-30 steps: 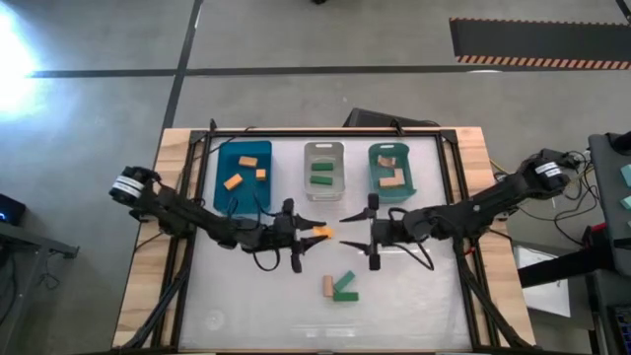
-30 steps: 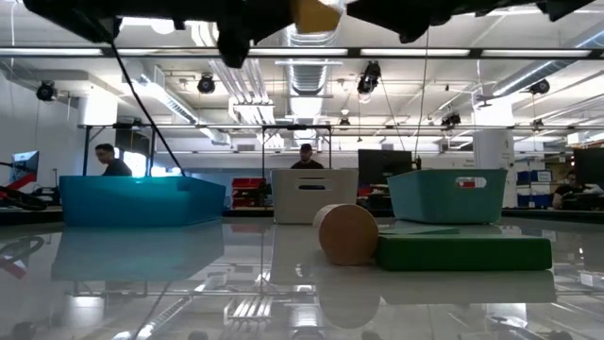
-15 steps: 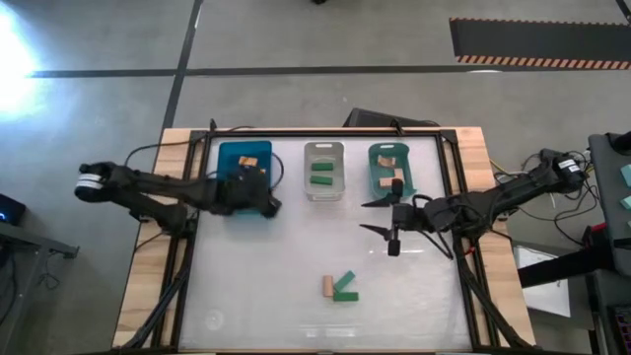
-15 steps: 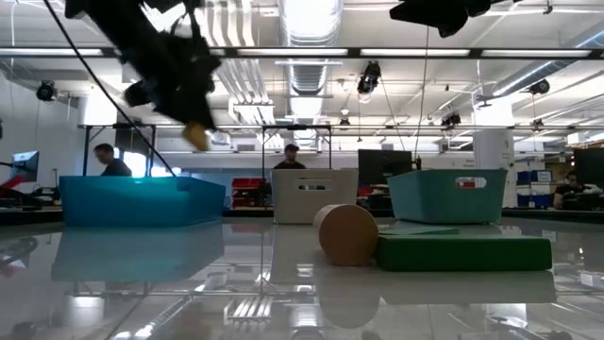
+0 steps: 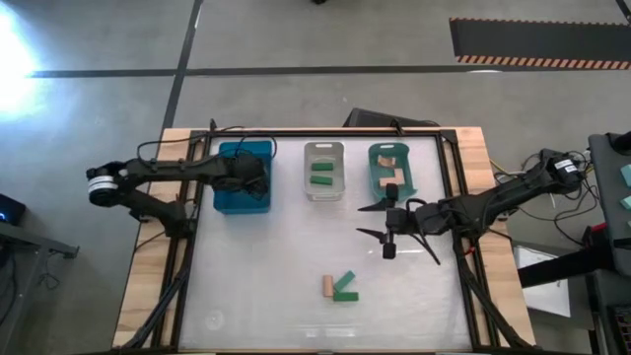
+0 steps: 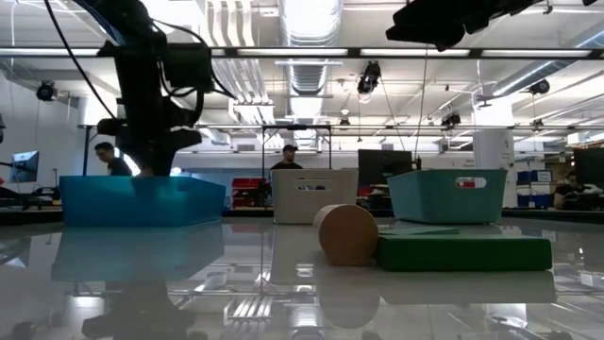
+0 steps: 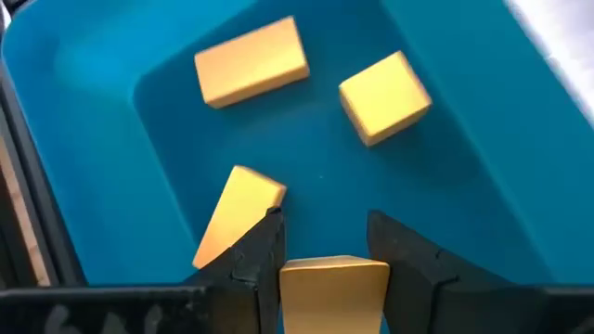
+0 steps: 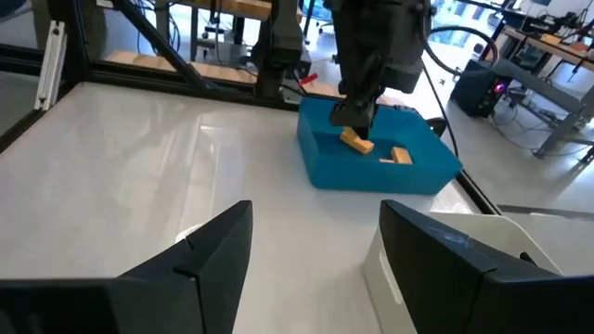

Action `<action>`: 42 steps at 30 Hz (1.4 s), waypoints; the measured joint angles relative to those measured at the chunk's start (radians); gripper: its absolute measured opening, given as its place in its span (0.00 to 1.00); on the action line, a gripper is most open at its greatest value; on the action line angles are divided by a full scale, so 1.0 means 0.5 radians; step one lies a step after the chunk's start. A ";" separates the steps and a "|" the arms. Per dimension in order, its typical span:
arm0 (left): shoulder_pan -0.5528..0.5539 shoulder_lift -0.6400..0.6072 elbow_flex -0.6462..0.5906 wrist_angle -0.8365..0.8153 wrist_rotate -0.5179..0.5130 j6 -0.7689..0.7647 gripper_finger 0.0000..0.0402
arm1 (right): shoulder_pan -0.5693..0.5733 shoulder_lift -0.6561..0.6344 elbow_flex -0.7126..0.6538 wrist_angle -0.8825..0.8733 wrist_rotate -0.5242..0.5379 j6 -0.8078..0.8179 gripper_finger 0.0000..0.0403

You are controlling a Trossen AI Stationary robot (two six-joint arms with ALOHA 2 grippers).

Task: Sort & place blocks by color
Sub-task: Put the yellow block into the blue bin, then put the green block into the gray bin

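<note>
Swung over the blue bin [image 5: 228, 200], left tool [image 7: 325, 243] clenches an orange block [image 7: 332, 292] both wrist views reveal.

Readable text: none in any view.
Clear bin [image 6: 314, 195]: a small dark mark on its front wall, too small to read.
Teal bin [image 6: 446, 195]: a handle opening in its front wall, red and white showing through.
Floor strip [image 5: 539, 60]: orange-and-black hazard stripes, no lettering.
</note>
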 joint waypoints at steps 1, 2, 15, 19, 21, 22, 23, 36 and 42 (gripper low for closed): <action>0.003 0.021 0.000 -0.005 0.001 0.001 0.28 | 0.000 0.006 0.000 0.001 0.000 0.000 0.56; 0.003 0.040 0.001 -0.005 0.004 0.000 0.28 | 0.000 0.008 -0.001 -0.004 -0.001 -0.001 0.56; 0.002 0.188 0.002 0.015 0.060 -0.008 0.48 | 0.000 0.019 -0.001 0.001 0.002 0.012 0.56; 0.000 0.180 0.022 0.012 0.061 -0.003 0.50 | 0.000 0.019 -0.001 0.001 0.002 0.079 0.56; -0.016 0.165 0.042 0.014 0.060 -0.003 0.50 | 0.000 0.020 -0.001 0.000 0.001 0.131 0.56; -0.030 0.156 0.053 0.012 0.060 -0.002 0.51 | 0.000 0.020 -0.001 -0.003 0.001 0.166 0.56; -0.048 0.149 0.066 0.011 0.060 -0.002 0.51 | 0.000 0.020 -0.001 -0.009 0.000 0.191 0.56; -0.636 -0.052 0.160 0.194 -0.266 -0.125 0.51 | 0.006 0.141 -0.001 -0.178 -0.034 0.606 0.56; -0.962 -0.109 0.172 0.415 -0.516 -0.123 0.51 | 0.006 0.272 0.158 -0.437 -0.190 0.709 0.56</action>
